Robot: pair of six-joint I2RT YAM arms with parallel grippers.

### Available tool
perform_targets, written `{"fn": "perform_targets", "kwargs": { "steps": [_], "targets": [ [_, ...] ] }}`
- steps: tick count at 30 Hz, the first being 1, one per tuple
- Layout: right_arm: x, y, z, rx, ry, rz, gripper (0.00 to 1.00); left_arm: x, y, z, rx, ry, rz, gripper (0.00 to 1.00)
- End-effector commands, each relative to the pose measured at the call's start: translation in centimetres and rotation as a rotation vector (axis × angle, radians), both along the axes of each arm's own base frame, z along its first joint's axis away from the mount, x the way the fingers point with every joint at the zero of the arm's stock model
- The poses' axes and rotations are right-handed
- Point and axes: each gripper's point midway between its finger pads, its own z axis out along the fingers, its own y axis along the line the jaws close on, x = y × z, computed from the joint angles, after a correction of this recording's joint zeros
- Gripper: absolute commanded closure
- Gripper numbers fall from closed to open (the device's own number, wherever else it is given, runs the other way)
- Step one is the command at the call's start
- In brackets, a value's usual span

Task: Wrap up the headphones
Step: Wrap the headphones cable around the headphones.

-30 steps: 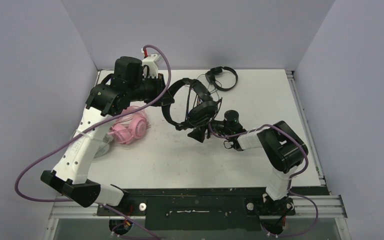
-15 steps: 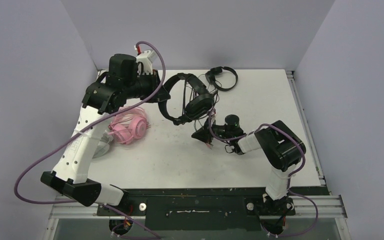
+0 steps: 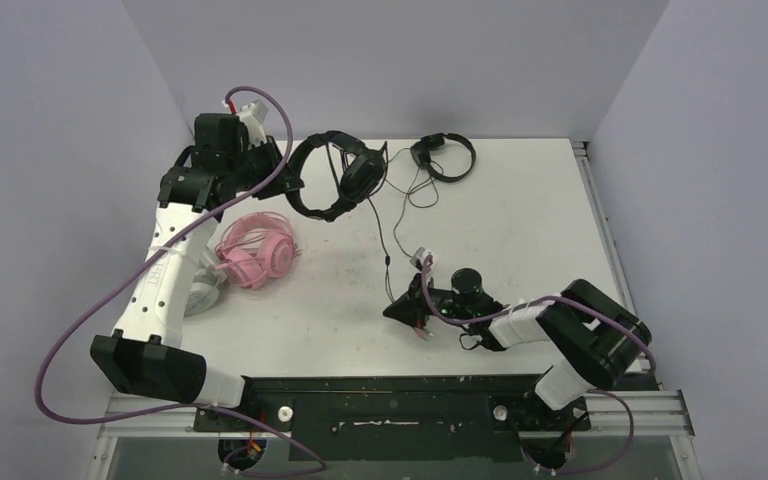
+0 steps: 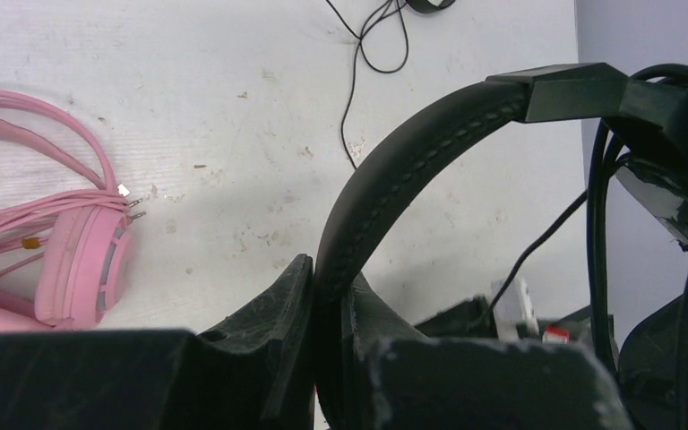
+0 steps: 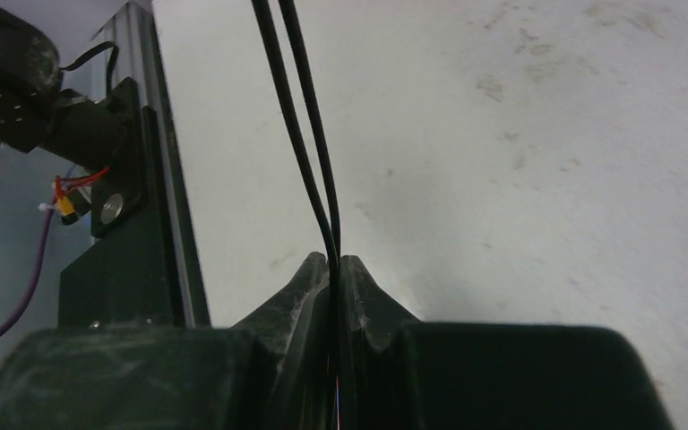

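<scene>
My left gripper is shut on the padded headband of a large black pair of headphones, held above the table's back left. In the left wrist view the band sits pinched between the left gripper's jaws. Its thin black cable runs forward to my right gripper, low near the table's front middle. In the right wrist view the right gripper is shut on two strands of that cable. The pink headphones lie wound up under the left arm.
A smaller black pair of headphones lies at the back edge with loose cord trailing forward. A pale headset is partly hidden under the left arm. The black base rail runs along the near edge. Walls close in at left, back and right.
The right gripper shut on the cable and drew it toward the near edge. The left arm carried the black headphones left and back, stretching the cable between the two grippers.
</scene>
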Motion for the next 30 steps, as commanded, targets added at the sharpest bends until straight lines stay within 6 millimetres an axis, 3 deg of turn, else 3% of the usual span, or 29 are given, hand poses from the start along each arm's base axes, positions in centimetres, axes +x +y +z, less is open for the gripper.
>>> {"fn": "perform_targets", "kwargs": {
  "steps": [1,5,9,13,17,22,26,30],
  "targets": [
    [-3.3,4.0,3.0,-0.049,-0.036,0.075,1.0,2.4,0.4,1.9,-0.085,-0.127,0.115,1.0],
    [-7.1,7.1,5.0,-0.186,-0.061,0.158,1.0,3.5,3.6,-1.5,-0.044,-0.091,0.348,1.0],
    [-9.0,8.2,8.7,-0.2,-0.1,0.191,1.0,3.8,8.2,-4.3,0.104,-0.071,0.577,1.0],
    [-8.7,7.3,12.7,-0.197,-0.15,0.149,1.0,3.8,10.7,-6.3,0.279,-0.086,0.608,1.0],
    [-7.0,5.6,15.9,-0.263,-0.207,0.057,1.0,3.5,11.7,-7.3,0.418,-0.139,0.554,1.0],
    [-4.0,3.8,19.1,-0.339,-0.27,-0.036,1.0,1.9,10.3,-7.4,0.689,-0.229,0.437,1.0],
    [0.0,2.3,20.8,-0.391,-0.298,-0.102,1.0,0.3,6.1,-7.7,0.825,-0.346,0.191,1.0],
    [4.2,0.8,21.2,-0.454,-0.331,-0.181,1.0,-2.2,1.4,-8.2,0.752,-0.457,-0.159,1.0]
  ]
}}
